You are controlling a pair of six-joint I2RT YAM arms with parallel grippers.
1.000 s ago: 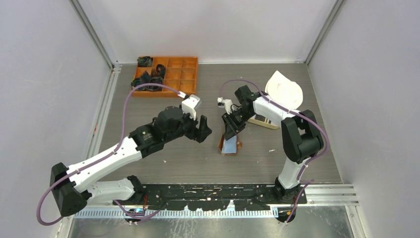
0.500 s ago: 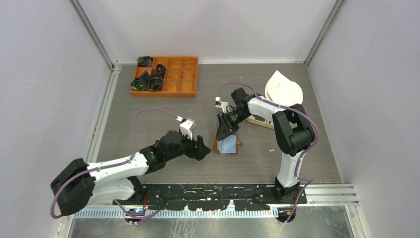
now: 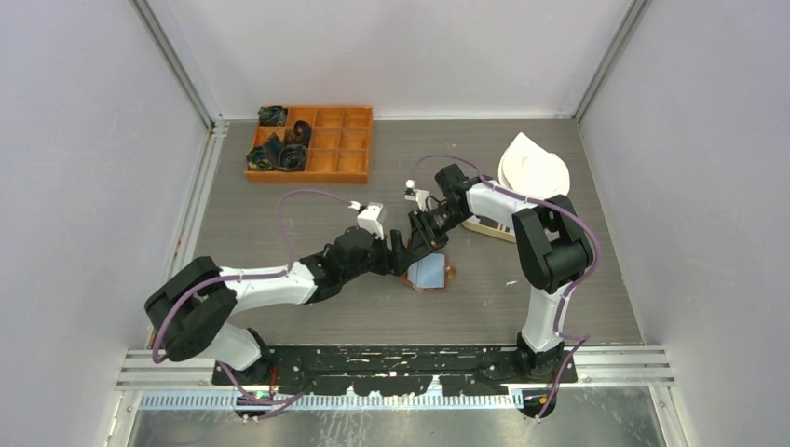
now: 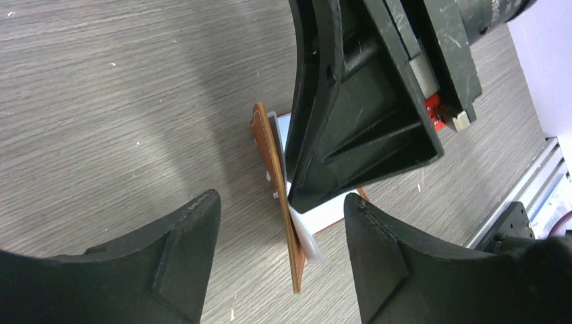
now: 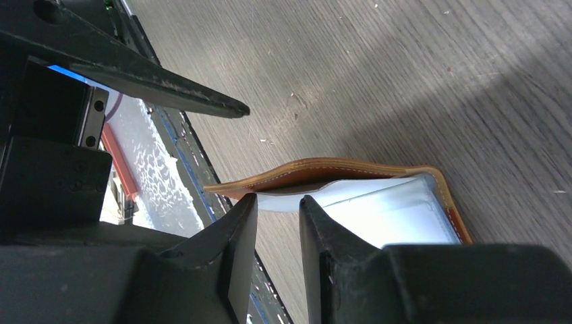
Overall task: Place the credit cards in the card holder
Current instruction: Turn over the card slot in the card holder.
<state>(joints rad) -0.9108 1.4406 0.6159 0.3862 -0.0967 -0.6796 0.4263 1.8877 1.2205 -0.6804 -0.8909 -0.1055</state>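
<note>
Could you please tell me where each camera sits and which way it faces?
Top external: above and behind the robot, looking down on the table; left arm and right arm whole, left gripper and right gripper side by side at the wallet.
Left wrist: on the left arm, looking past its spread fingers at the wallet, its flap raised, and the right gripper.
Right wrist: on the right arm, looking past its fingers at the wallet and left gripper.
Shared: all three show the wallet; each wrist view, the other gripper.
</note>
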